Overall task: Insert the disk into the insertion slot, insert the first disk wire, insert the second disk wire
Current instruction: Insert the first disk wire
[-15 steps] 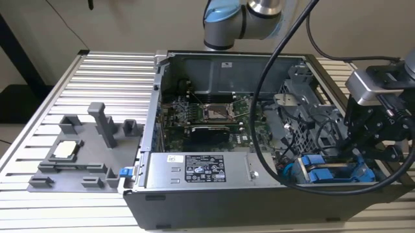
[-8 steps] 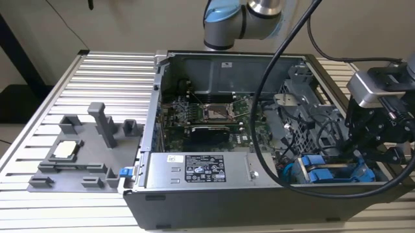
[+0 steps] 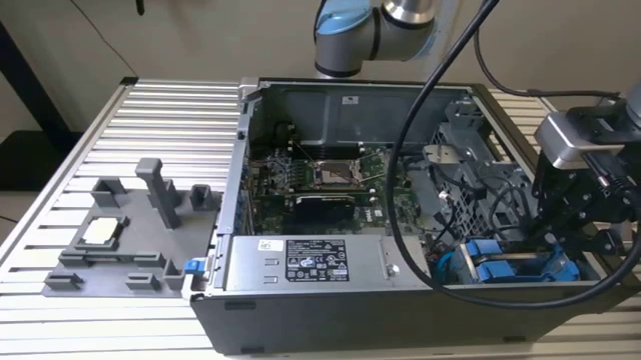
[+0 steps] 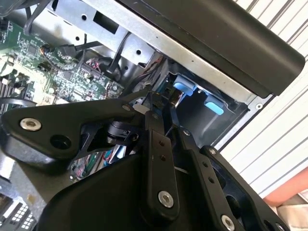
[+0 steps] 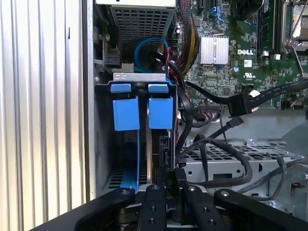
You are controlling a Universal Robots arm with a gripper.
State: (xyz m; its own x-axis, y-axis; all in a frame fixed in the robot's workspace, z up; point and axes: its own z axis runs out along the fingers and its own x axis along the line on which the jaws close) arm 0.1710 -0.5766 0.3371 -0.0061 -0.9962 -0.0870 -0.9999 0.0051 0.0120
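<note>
Edgewise, the disk [image 5: 160,144] stood in the insertion slot [image 5: 102,144], its long axis running from the gripper [image 5: 171,179] away to its blue end tab [image 5: 160,111], beside a second blue tab [image 5: 126,114]. We saw the fingers drawn close together on its near edge. Our exterior view took in the power-supply box [image 3: 300,264] near the slot.

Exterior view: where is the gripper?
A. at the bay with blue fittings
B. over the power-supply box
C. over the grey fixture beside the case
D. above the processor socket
A: the gripper sits at the insertion slot with its blue fittings, on the exterior view's right.
</note>
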